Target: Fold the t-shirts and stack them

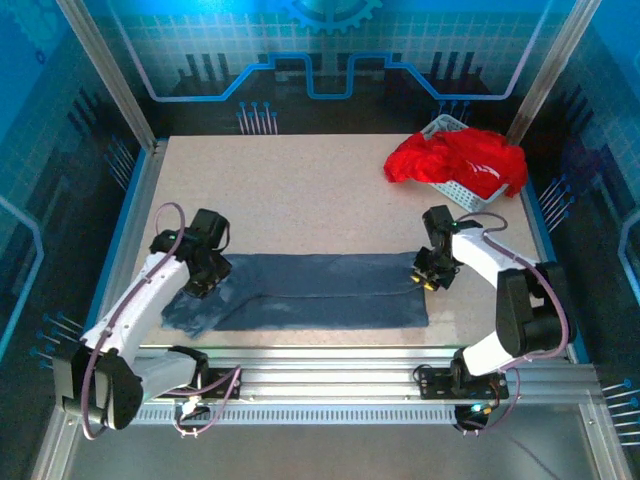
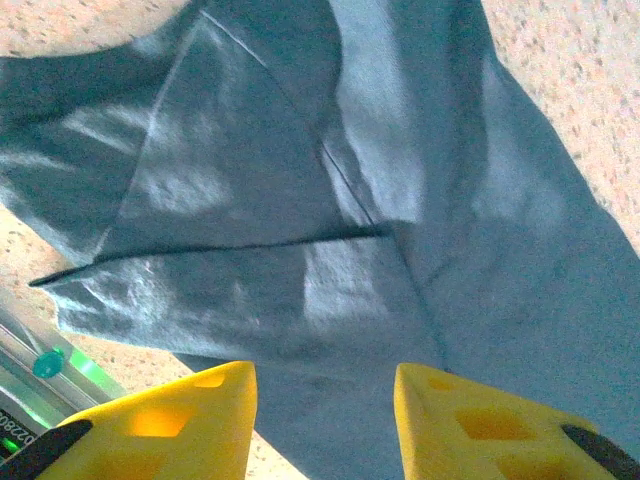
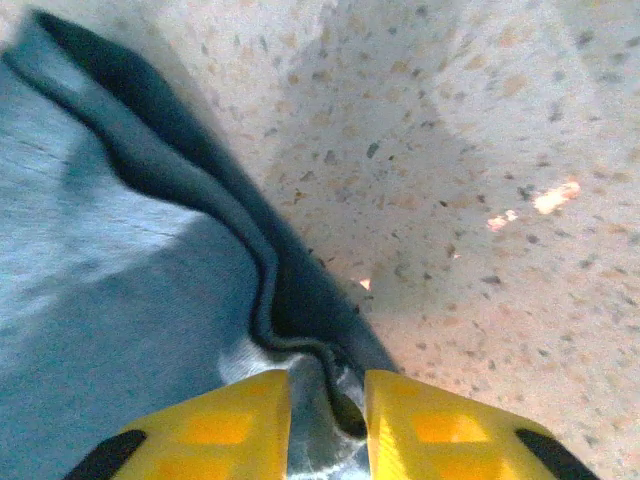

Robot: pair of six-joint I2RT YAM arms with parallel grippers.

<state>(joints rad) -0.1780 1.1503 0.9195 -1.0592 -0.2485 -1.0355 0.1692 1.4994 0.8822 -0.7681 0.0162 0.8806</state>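
On the table the blue shirt lies lengthwise between the left gripper, open, and the right gripper, slightly parted around its hem.

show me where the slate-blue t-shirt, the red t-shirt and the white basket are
slate-blue t-shirt point(image 1: 320, 290), top external view, middle of its spread-out body
red t-shirt point(image 1: 455, 158), top external view, middle of the bunched heap
white basket point(image 1: 470, 193), top external view, its near perforated wall

blue t-shirt: folded lengthwise, flat near front edge | red t-shirt: crumpled over basket
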